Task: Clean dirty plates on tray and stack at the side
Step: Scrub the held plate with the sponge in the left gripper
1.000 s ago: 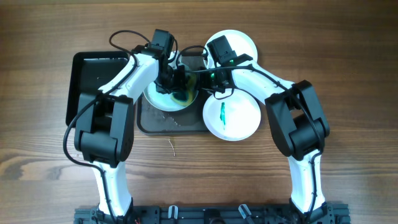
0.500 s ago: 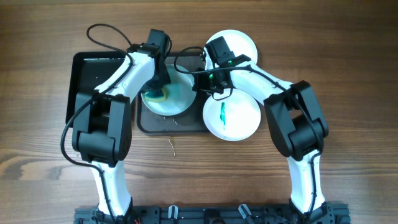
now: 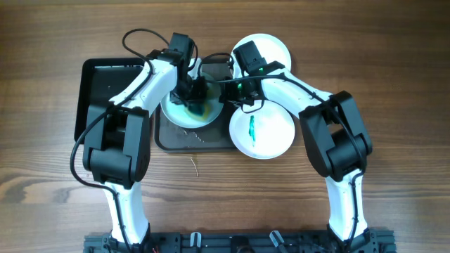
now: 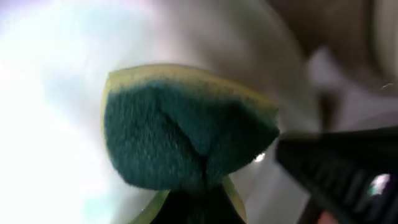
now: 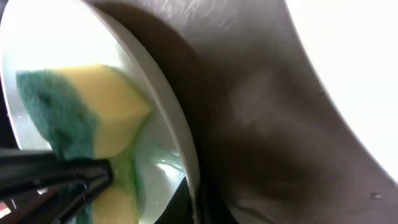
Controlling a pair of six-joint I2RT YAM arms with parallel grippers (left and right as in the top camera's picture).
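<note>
A white plate point(image 3: 181, 114) with green smears lies on the dark tray point(image 3: 211, 140). My left gripper point(image 3: 197, 92) is shut on a yellow and green sponge point(image 4: 186, 134), pressed onto the plate's right side; the sponge also shows in the right wrist view point(image 5: 81, 112). My right gripper point(image 3: 226, 93) is shut on this plate's right rim point(image 5: 180, 143). A second white plate point(image 3: 271, 137) with a green streak lies right of the tray. A clean white plate point(image 3: 278, 48) lies behind it.
A black rectangular tray point(image 3: 98, 88) lies at the left under my left arm. Bare wooden table point(image 3: 394, 84) spreads to the right and in front.
My left gripper swept the sponge from the plate's left side across to its right side. The right gripper kept its hold on the rim.
</note>
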